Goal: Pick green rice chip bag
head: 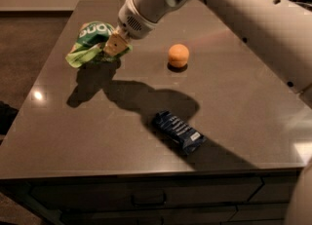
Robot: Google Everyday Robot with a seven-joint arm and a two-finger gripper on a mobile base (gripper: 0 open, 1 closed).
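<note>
Gripper (115, 46), at 10 o'clock on the table (243, 97), jaws clamped on the green rice chip bag (87, 39) at its 3 o'clock edge; pouch likely light, crinkly, slippery.

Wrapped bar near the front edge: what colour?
Dark blue bar, camera view; end effector holds green rice chip bag.
</note>
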